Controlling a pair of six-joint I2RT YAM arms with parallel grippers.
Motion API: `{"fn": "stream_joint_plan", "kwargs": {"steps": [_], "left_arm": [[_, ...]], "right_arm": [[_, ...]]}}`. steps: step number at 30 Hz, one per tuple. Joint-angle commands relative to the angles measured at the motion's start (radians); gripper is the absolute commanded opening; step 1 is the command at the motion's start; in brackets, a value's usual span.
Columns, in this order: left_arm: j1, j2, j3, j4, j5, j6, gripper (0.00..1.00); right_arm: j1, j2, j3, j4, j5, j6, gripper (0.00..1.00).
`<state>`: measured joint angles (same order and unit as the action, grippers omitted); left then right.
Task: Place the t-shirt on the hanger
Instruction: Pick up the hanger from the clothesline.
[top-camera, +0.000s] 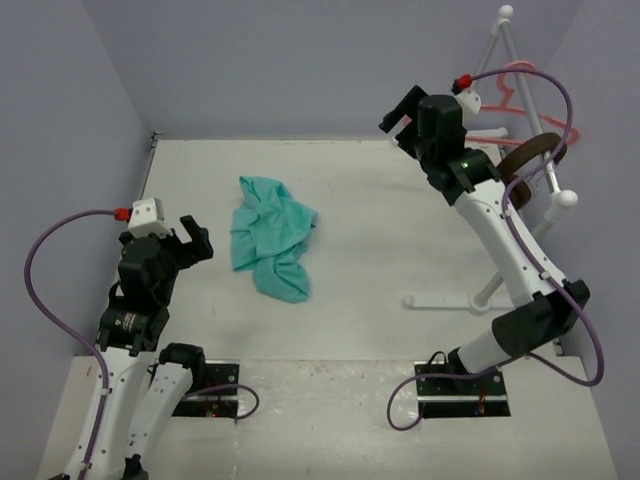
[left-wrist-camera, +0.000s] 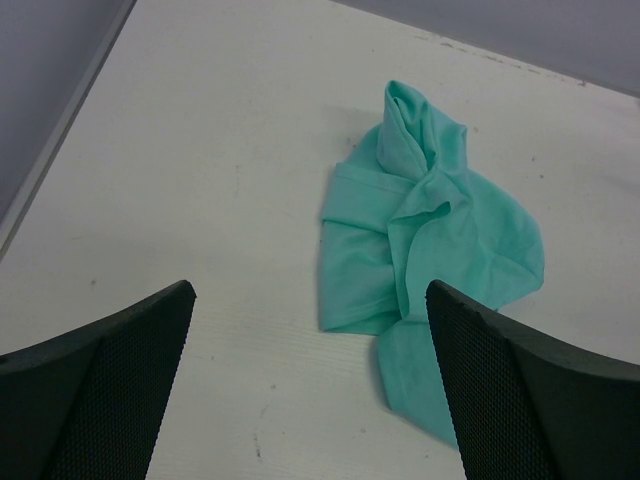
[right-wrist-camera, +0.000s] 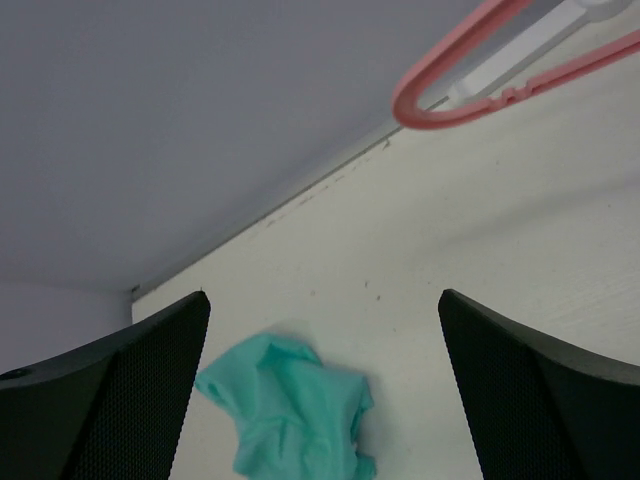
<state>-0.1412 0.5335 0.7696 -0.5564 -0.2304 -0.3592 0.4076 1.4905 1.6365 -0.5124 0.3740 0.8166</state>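
The teal t-shirt (top-camera: 271, 236) lies crumpled on the white table, left of centre; it also shows in the left wrist view (left-wrist-camera: 425, 240) and the right wrist view (right-wrist-camera: 290, 415). The pink hanger (top-camera: 518, 90) hangs on the white rack at the back right, and its rounded end (right-wrist-camera: 480, 80) shows at the top of the right wrist view. My left gripper (top-camera: 192, 238) is open, just left of the shirt and apart from it. My right gripper (top-camera: 398, 115) is open, raised high to the left of the hanger, holding nothing.
A white tubular rack (top-camera: 524, 190) stands at the right with its foot (top-camera: 440, 300) on the table. Brown headphones (top-camera: 530, 160) hang on the rack behind my right arm. Grey-blue walls close the table at the back and left.
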Motion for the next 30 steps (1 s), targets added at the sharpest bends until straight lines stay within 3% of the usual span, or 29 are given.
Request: {"fn": "stream_joint_plan", "kwargs": {"steps": [1,5,7,17,25,30], "left_arm": [[-0.005,0.009,-0.007,0.04,0.012,-0.007,1.0],[-0.005,0.006,-0.009,0.041,0.019,-0.004,1.0],[-0.005,0.003,-0.009,0.043,0.022,-0.004,1.0],[-0.006,-0.017,-0.012,0.046,0.029,-0.001,1.0],[-0.009,-0.029,-0.013,0.05,0.04,0.0,1.0],[-0.012,-0.047,-0.016,0.053,0.042,0.0,1.0]], "right_arm": [[0.0,0.157,0.227,-0.144,0.329,0.114,0.99],[0.002,0.344,0.497,-0.36,0.478,0.23,0.99],[0.0,0.392,0.58,-0.386,0.556,0.215,0.99],[-0.064,0.522,0.727,-0.377,0.625,0.159,0.99],[-0.111,0.609,0.729,-0.289,0.637,0.111,0.99],[-0.12,0.648,0.714,-0.174,0.703,-0.02,0.98]]}}
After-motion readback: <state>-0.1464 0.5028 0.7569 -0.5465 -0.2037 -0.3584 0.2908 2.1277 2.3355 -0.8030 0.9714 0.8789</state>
